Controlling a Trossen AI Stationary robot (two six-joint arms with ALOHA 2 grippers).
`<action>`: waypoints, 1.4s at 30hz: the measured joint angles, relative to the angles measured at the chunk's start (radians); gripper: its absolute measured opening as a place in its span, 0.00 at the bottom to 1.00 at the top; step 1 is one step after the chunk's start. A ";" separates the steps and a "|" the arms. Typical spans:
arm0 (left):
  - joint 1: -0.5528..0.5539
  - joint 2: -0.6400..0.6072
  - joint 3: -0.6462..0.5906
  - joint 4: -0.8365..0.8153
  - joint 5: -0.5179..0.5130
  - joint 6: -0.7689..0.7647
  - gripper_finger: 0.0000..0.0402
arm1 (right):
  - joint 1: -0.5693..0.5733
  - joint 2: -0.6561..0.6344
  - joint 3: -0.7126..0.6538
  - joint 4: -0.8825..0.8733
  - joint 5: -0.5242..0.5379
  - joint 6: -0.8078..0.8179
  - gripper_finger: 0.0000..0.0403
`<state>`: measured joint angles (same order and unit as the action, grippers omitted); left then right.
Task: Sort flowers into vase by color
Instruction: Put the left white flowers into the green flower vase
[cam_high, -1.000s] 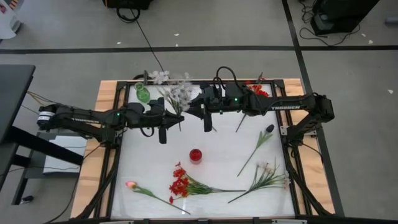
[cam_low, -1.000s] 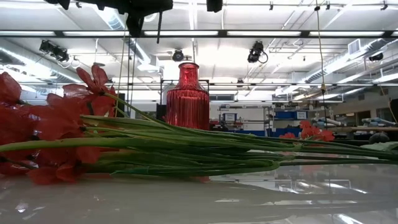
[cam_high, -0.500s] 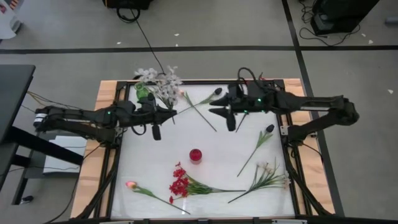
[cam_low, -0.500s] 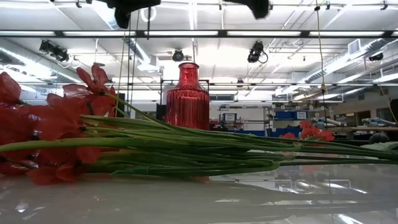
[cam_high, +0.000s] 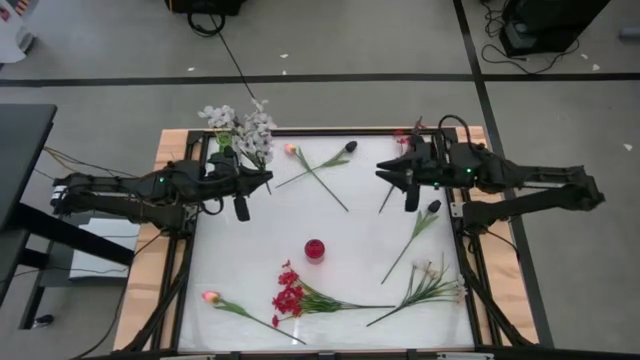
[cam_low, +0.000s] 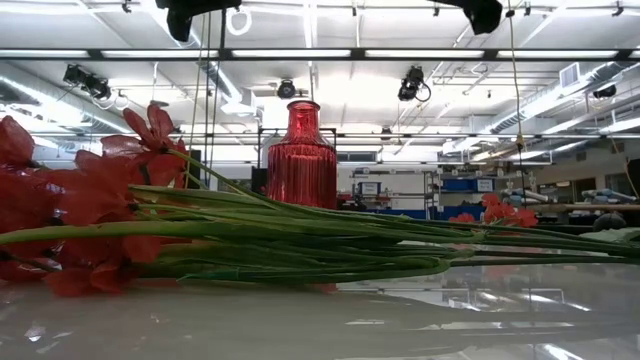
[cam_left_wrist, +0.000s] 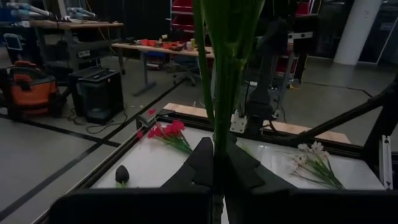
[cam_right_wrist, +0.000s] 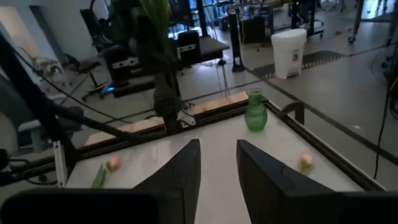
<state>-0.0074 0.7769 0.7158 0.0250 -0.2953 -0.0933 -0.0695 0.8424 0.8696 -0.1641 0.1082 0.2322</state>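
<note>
Left tool (cam_high: 240, 208) grips the white spray (cam_high: 240, 126) near the table's far-left corner; next, seat its stems in the green vase (cam_right_wrist: 255, 112). Right tool (cam_high: 411, 198) hovers empty, fingers parted.

Smooth grey floor (cam_high: 330, 40) with black tape lines (cam_high: 300, 77) across the upper frame, long white ceiling lights (cam_low: 330, 53) up top, white plastic bin (cam_right_wrist: 289, 53) upper right, wooden workbench (cam_left_wrist: 168, 50) upper left
</note>
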 joint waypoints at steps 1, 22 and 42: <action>0.000 0.000 0.000 0.000 -0.001 0.001 0.04 | 0.000 -0.008 0.000 0.005 -0.001 -0.003 0.28; 0.103 -0.162 0.000 -0.124 -0.523 0.111 0.04 | 0.000 -0.009 0.001 0.088 -0.004 -0.018 0.28; 0.855 -0.146 -0.124 -0.120 0.064 0.149 0.04 | 0.000 -0.009 0.001 0.088 -0.005 -0.018 0.28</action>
<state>0.8476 0.6305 0.5922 -0.0947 -0.2314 0.0556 -0.0693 0.8330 0.8710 -0.0757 0.1036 0.2138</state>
